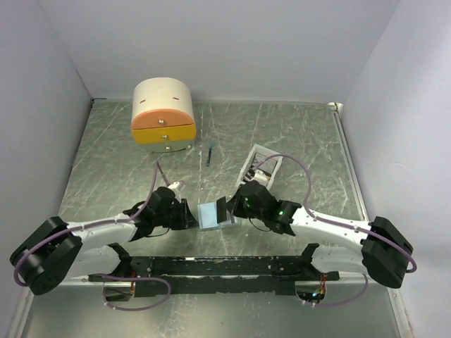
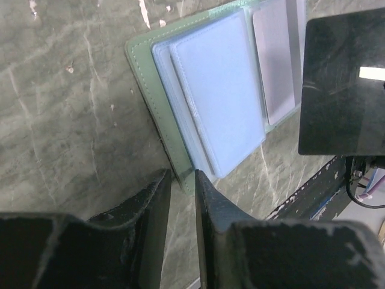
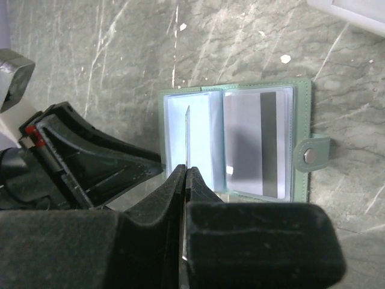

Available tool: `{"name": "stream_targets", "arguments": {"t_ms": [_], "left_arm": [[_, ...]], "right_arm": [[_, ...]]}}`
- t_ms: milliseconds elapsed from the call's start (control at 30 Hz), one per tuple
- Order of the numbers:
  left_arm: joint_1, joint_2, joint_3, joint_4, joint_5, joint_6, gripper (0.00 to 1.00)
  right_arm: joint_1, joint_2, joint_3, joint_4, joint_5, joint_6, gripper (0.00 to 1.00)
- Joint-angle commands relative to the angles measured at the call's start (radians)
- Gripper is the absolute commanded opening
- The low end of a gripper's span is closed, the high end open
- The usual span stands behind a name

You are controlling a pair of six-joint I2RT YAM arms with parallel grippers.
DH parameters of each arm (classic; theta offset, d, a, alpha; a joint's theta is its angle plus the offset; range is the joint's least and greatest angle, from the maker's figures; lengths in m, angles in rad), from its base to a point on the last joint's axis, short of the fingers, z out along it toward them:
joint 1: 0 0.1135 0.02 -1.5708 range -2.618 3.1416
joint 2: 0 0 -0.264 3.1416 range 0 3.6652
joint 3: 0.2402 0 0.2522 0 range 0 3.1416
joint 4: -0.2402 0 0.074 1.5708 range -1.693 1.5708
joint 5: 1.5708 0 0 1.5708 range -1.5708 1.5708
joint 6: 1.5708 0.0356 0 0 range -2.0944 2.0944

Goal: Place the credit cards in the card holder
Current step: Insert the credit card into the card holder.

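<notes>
The card holder [image 1: 210,215] lies open on the table between the two grippers, a green cover with clear sleeves [image 2: 222,90]. A grey card with a dark stripe [image 3: 258,144] sits in its right-hand pocket. My right gripper [image 3: 185,170] is shut on a black credit card [image 2: 343,84]. That card stands on edge [image 3: 187,135] over the holder's left page. My left gripper [image 2: 182,174] is at the holder's near left corner. Its jaws stand a narrow gap apart, and the green edge [image 2: 144,78] runs in between the tips.
A cream-and-orange drawer box [image 1: 163,115] stands at the back left. A thin blue stick [image 1: 209,155] lies behind the holder and a white tray [image 1: 262,163] behind the right gripper. White walls close in the table on three sides. A black rail [image 1: 211,266] runs along the near edge.
</notes>
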Motion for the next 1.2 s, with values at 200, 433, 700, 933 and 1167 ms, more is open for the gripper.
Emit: {"name": "stream_targets", "arguments": {"t_ms": [200, 433, 700, 933, 1167], "left_arm": [[-0.008, -0.128, -0.005, -0.012, -0.030, 0.014, 0.33], [-0.008, -0.059, -0.006, 0.041, -0.041, 0.042, 0.13], [-0.008, -0.005, -0.029, 0.094, -0.032, 0.063, 0.07], [-0.008, 0.007, -0.020, 0.044, -0.057, 0.062, 0.07], [-0.008, -0.046, 0.019, -0.001, -0.042, 0.056, 0.09]], "right_arm": [[0.003, 0.055, -0.010, 0.125, 0.026, -0.143, 0.00], [-0.005, 0.060, -0.028, 0.165, 0.074, -0.159, 0.00], [-0.014, 0.103, -0.037, 0.205, 0.086, -0.167, 0.00], [-0.026, 0.110, -0.084, 0.270, 0.082, -0.145, 0.00], [-0.032, 0.132, -0.094, 0.304, 0.065, -0.132, 0.00]]}}
